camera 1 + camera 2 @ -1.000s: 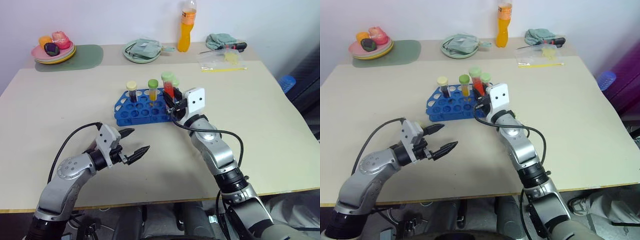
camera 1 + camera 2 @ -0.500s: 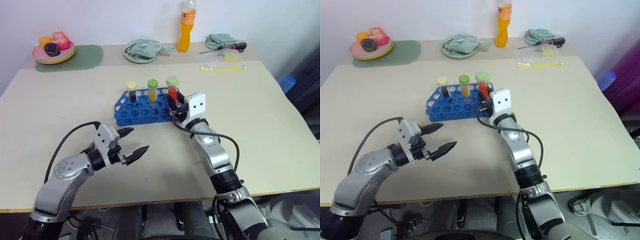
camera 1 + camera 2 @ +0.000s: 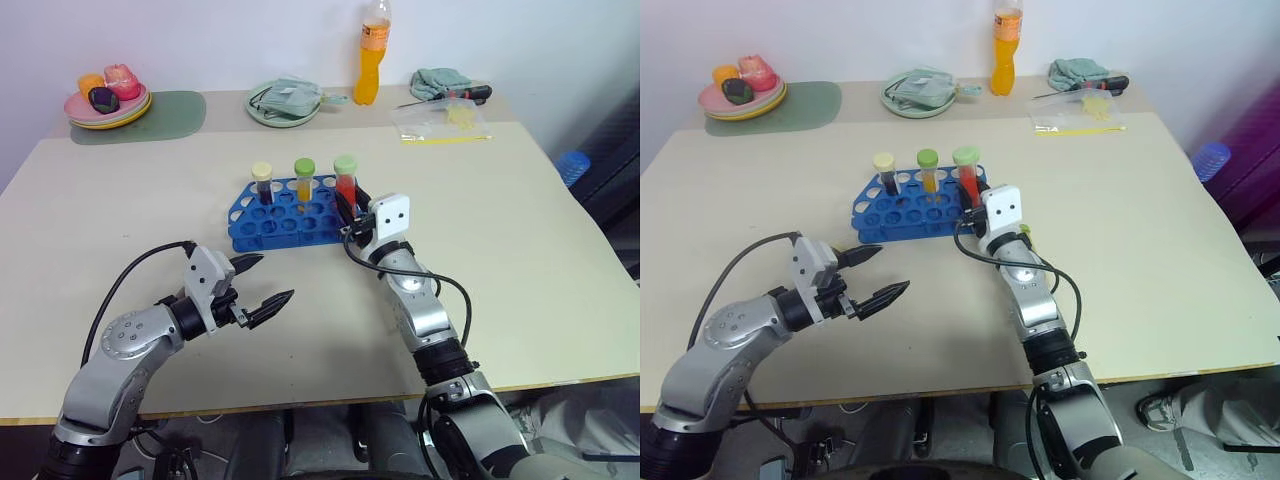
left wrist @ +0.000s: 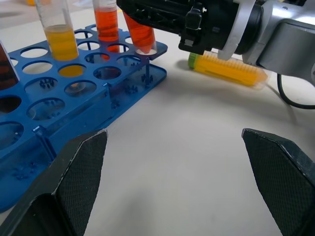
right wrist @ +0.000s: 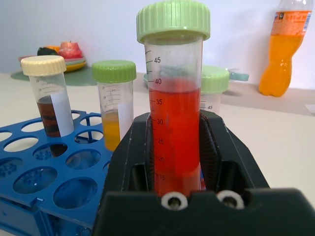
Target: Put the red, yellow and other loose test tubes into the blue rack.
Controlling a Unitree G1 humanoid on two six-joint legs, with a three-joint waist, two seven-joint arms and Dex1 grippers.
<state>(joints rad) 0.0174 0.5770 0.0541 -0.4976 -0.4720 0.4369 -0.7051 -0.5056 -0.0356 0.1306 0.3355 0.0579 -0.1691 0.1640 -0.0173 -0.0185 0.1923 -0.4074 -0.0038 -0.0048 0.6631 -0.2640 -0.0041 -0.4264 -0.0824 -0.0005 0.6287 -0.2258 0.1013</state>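
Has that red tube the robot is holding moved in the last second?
Yes. The red tube has come down toward the blue rack; its cap now sits level with the neighbouring yellow tube.

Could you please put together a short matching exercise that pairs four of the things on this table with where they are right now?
Things:
1. red tube
2. cream-capped dark tube
3. yellow tube lying down
4. orange drink bottle

Places:
A. flat on the table, beside the blue rack
B. standing at the far edge of the table
C. between the fingers of the right gripper, at the rack's corner
D. upright in a rack hole, free of either gripper

Pairs: 1-C, 2-D, 3-A, 4-B
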